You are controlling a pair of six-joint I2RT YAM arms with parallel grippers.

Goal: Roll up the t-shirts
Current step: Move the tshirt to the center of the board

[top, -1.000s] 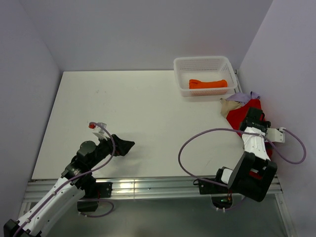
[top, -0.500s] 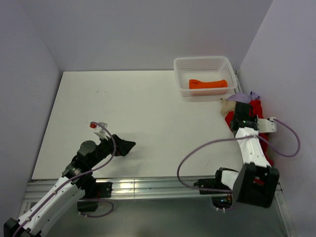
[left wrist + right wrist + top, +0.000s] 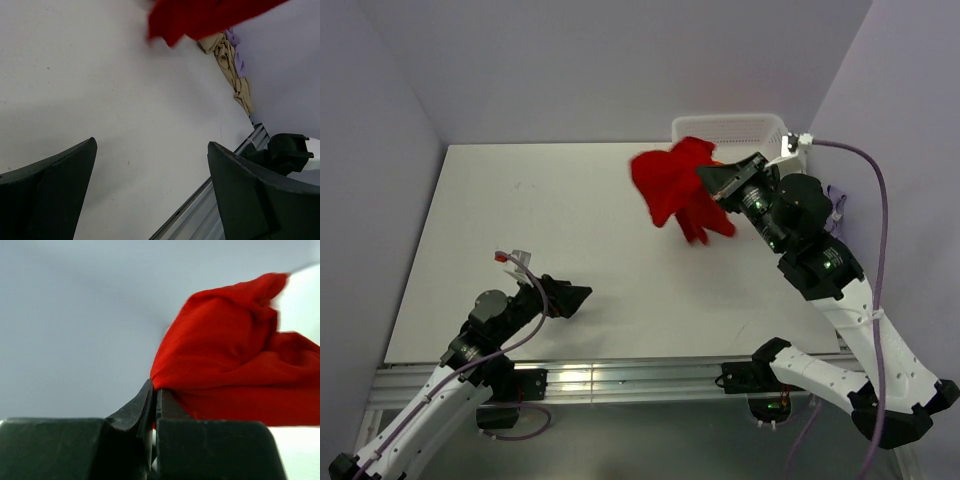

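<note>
A bright red t-shirt (image 3: 672, 188) hangs bunched in the air over the back of the white table (image 3: 520, 230), and my right gripper (image 3: 708, 178) is shut on its edge. In the right wrist view the closed jaws (image 3: 154, 390) pinch a fold of the red cloth (image 3: 235, 365). The left wrist view shows the red t-shirt (image 3: 200, 17) above a beige t-shirt (image 3: 231, 60) and a lilac t-shirt (image 3: 236, 47), both crumpled by the right wall. My left gripper (image 3: 582, 293) stands open and empty low over the table's near left (image 3: 151, 144).
A white mesh basket (image 3: 740, 123) stands at the back right, partly hidden behind the red t-shirt and the right arm. Lilac-grey walls close in the table on three sides. A metal rail (image 3: 620, 375) runs along the near edge.
The right gripper shut on the red t-shirt in the pile at the right wall, then lifted it up and leftward in front of the basket. The left arm barely moved.
</note>
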